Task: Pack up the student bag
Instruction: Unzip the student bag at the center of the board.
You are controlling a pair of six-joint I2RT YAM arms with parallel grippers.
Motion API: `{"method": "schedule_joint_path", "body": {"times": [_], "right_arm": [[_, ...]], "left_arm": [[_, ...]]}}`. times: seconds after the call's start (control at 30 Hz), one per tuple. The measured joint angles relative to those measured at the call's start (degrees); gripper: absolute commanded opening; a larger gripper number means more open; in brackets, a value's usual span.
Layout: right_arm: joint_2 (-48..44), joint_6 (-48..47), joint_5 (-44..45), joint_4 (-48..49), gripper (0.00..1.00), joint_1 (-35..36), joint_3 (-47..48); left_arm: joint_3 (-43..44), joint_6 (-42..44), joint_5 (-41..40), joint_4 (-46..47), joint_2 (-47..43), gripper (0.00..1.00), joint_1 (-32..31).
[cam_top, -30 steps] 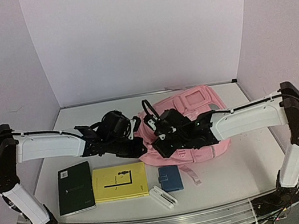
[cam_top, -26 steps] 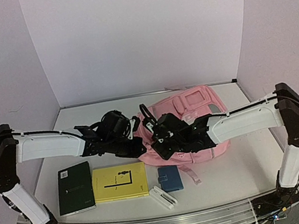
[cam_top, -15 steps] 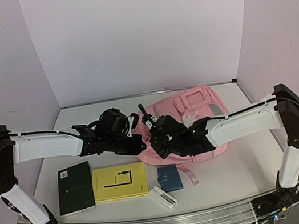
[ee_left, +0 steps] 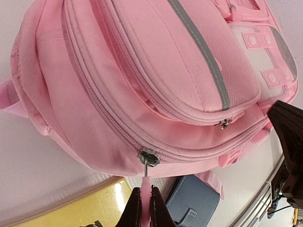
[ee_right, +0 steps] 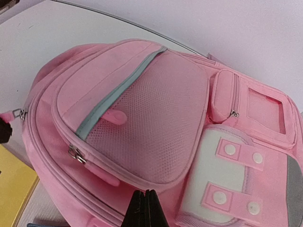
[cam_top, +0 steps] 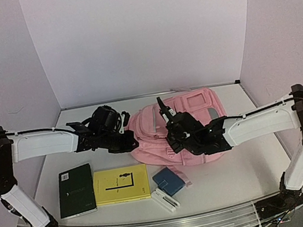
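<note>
The student bag (cam_top: 149, 134), a large soft pink fabric backpack with silver-grey strips, lies flat and front-up on the white counter (cam_top: 244, 170). It sits at mid-depth, centre to right, with its rounded top end toward the left edge.

Left hand (cam_top: 132, 145) is at that top end, clenched on the pink zip pull (ee_left: 146, 182) of the outer long zip. The metal slider (ee_left: 148, 158) sits just above the fingertips.

Right hand (cam_top: 174, 143) is over the bag's near side with its fingers pressed together. The tips lie against pink fabric below the mesh front pocket (ee_right: 151, 127). Cannot tell whether any cloth is pinched.

Along the near edge, left to right:
- dark green book (cam_top: 75, 190)
- yellow flat book (cam_top: 121, 184), just beside the green one
- blue flat wallet (cam_top: 168, 181), just beside the bag's near rim
- small white rectangular box (cam_top: 165, 200), nearest the edge
</note>
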Motion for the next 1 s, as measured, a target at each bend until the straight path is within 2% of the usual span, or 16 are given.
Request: {"method": "schedule_joint_path", "body": {"times": [0.03, 0.07, 0.17, 0.27, 0.43, 0.73, 0.87, 1.0], "right_arm": [[-0.80, 0.05, -0.50, 0.09, 0.02, -0.08, -0.46], [-1.57, 0.08, -1.25, 0.15, 0.08, -0.13, -0.88], [-3.97, -0.06, -5.77, 0.10, 0.40, -0.14, -1.64], [-5.96, 0.11, -9.54, 0.28, 0.63, -0.14, -1.64], [-8.38, -0.34, -13.82, 0.09, 0.80, -0.08, -1.67], [-11.05, -1.76, -19.42, -0.57, 0.85, 1.27, -1.67], [-9.38, -2.92, -21.42, -1.05, 0.81, 1.45, 0.26], [-5.82, -4.24, -22.27, -0.99, 0.73, 1.45, 3.39]], "left_arm": [[0.17, 0.15, 0.26, -0.46, 0.00, 0.00, 0.85], [0.41, 0.37, 0.53, -0.87, 0.00, 0.00, 1.54], [1.16, 1.57, 1.40, -1.71, -0.09, 0.00, 2.72], [1.25, 3.49, 3.31, -1.97, -0.81, 0.00, 2.85], [0.97, 6.21, 8.64, -3.15, -5.23, 0.00, 2.81], [0.76, 7.77, 16.68, -7.08, -9.18, 0.00, 2.59], [0.93, 7.98, 18.52, -7.76, -9.18, 0.00, 2.63], [1.76, 8.03, 19.36, -7.96, -9.16, 0.00, 2.63]]}}
